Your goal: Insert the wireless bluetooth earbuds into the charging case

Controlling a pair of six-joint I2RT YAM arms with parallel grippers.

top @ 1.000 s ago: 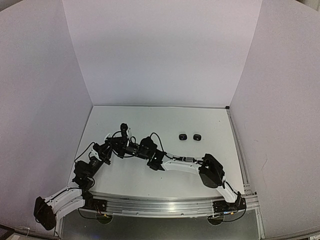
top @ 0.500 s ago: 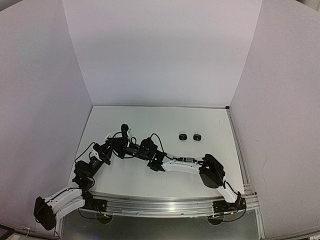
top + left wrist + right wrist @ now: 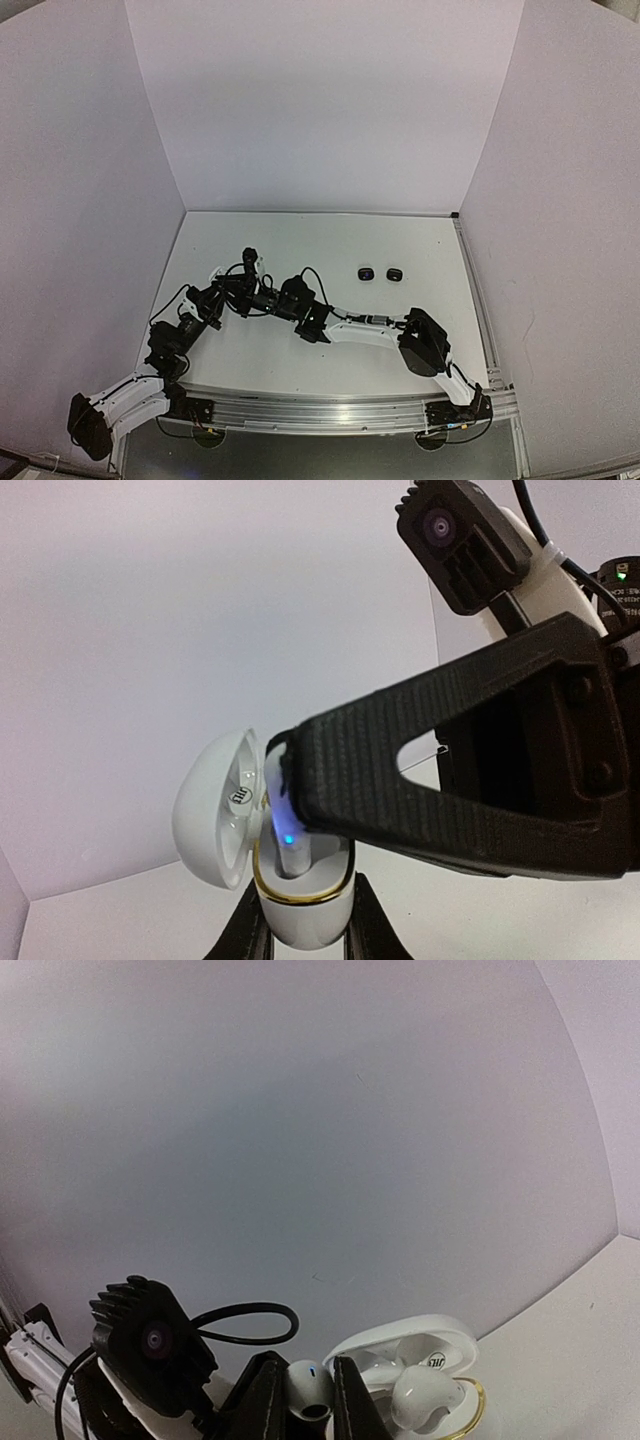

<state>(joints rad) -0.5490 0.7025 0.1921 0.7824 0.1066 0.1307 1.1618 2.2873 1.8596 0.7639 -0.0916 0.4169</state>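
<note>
In the left wrist view my left gripper (image 3: 305, 932) is shut on the body of a white charging case (image 3: 305, 915) with a gold rim, held upright with its lid (image 3: 215, 815) swung open. A white earbud (image 3: 289, 842) with a blue light is held stem-down just outside the case's slot. My right gripper (image 3: 306, 1370) is shut on that earbud (image 3: 309, 1392), its fingers (image 3: 262, 1400) pressed against both sides. A second white earbud (image 3: 425, 1398) sits in the case (image 3: 430, 1340) beside it. In the top view the two grippers meet at the table's left (image 3: 255, 293).
Two small black rounded objects (image 3: 366, 273) (image 3: 394, 273) lie side by side on the white table (image 3: 330, 240), right of the grippers. White walls enclose the table on three sides. The right gripper's finger (image 3: 440, 770) crosses over the case.
</note>
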